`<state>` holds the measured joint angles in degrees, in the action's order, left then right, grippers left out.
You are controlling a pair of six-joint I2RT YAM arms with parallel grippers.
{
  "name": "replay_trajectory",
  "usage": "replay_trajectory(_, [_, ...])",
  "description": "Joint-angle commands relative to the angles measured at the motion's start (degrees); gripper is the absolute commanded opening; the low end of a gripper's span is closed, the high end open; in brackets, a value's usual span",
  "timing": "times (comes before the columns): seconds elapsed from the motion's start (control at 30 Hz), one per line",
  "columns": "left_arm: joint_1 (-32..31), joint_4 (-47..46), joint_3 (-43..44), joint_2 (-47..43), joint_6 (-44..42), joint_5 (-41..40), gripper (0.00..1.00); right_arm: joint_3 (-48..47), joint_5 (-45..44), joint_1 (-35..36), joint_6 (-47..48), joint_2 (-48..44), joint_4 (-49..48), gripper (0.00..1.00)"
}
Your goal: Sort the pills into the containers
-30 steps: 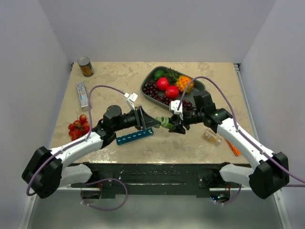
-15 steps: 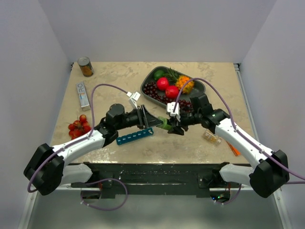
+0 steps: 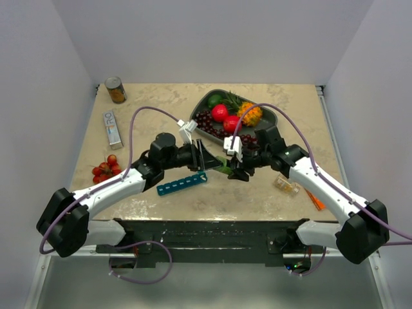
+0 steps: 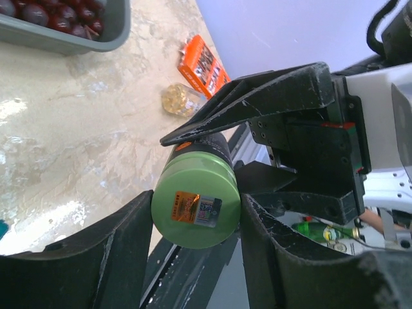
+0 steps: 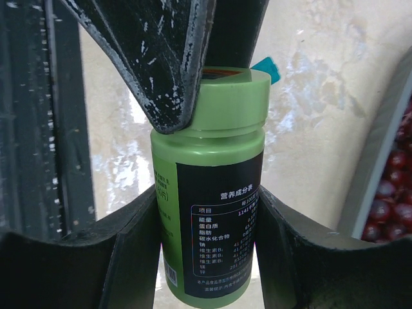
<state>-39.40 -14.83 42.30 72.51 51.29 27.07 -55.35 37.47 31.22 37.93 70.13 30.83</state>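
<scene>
Holding: a green plastic pill bottle with a black label (image 3: 222,169) hangs in the air between the two arms, clear of the beige marbled table (image 3: 154,106).
Right fingers: the right fingers (image 5: 129,251) are clamped on the bottle's labelled body, one on each side.
Left fingers: the left fingers (image 4: 122,257) are closed around the bottle's green screw cap (image 4: 195,206), gripping it from the opposite end.
Changed: over the last second the left wrist has turned about the cap and its forearm has swung toward the far side. The right hand has hardly shifted. The bottle has stayed in much the same spot, and neither grip has widened or tightened.
Meaning: this looks like the cap being twisted off while the other arm braces the body. In the right wrist view the cap still sits on the neck, so the opening step is likely under way and not finished.
Containers: the long teal-blue plastic organizer strip (image 3: 182,184) lies on the table on the near side of the left fingers, apart from the bottle and untouched. I cannot tell whether its lids are up.
Pills: none are in view, so sorting has not begun.
Nearby: a dark grey oval tray of fruit (image 3: 275,117) sits just beyond the bottle.
</scene>
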Motion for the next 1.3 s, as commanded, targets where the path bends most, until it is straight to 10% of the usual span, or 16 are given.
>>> replay_trajectory(0.0, [-0.86,-9.75,-1.86,2.46,-0.58,8.33,0.00,-4.06,15.41,-0.80,-3.73,-0.43,-2.00,0.00])
replay_trajectory(0.2, [-0.86,-19.63,-4.95,3.16,-0.74,14.67,0.00,-5.47,25.71,-1.69,-5.85,-0.08,-1.56,0.00])
replay_trajectory(0.43, [-0.68,1.01,1.64,2.90,-17.08,13.01,0.00,-4.77,27.74,-2.39,-7.26,-0.17,-2.88,0.00])
replay_trajectory(0.67, [0.02,2.53,1.38,2.64,-18.06,13.53,0.00,-4.50,28.62,-3.71,-7.61,-0.69,-3.14,0.00])
replay_trajectory(1.27, [1.96,7.88,3.75,-0.35,-19.56,13.36,0.44,-5.29,30.11,-4.85,-4.71,-1.75,-0.42,0.00])
